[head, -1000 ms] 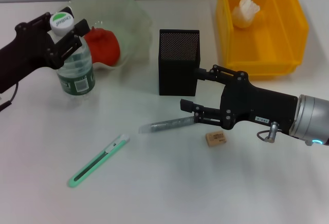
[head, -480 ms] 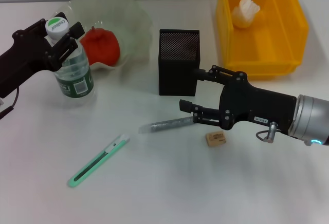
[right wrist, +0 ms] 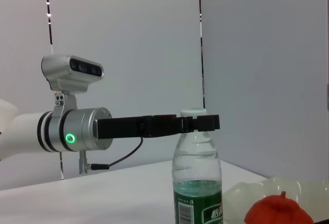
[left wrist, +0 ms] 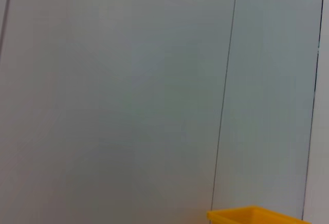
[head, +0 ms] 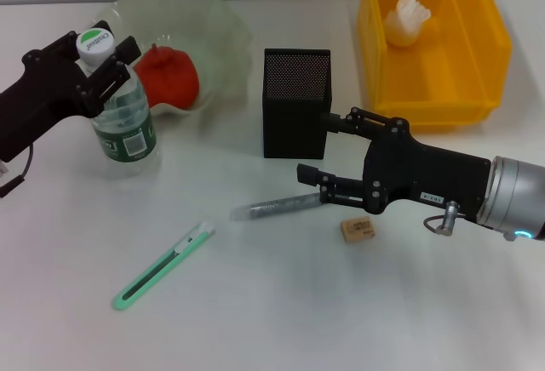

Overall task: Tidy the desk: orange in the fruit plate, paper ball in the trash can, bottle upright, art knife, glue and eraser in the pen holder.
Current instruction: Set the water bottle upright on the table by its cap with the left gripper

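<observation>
The bottle (head: 124, 120) with its white cap stands upright on the desk, and my left gripper (head: 109, 58) is shut on its neck; the right wrist view shows the same hold, left gripper (right wrist: 200, 123) on bottle (right wrist: 197, 183). The orange (head: 170, 75) lies in the pale green fruit plate (head: 217, 22). The paper ball (head: 407, 15) sits in the yellow trash can (head: 494, 56). Beside the black mesh pen holder (head: 295, 103) my right gripper (head: 312, 145) is open, its lower finger just above the grey glue (head: 272, 208). The eraser (head: 358, 229) and the green art knife (head: 163, 266) lie on the desk.
The right arm stretches in from the right edge, low over the desk, with the eraser just in front of it. The left wrist view shows only a wall and a corner of the trash can (left wrist: 252, 216). The orange (right wrist: 277, 211) also shows behind the bottle.
The bottle went from tilted to upright in the left gripper, which shifted slightly left and down. The right arm, glue, eraser and art knife have not moved.
</observation>
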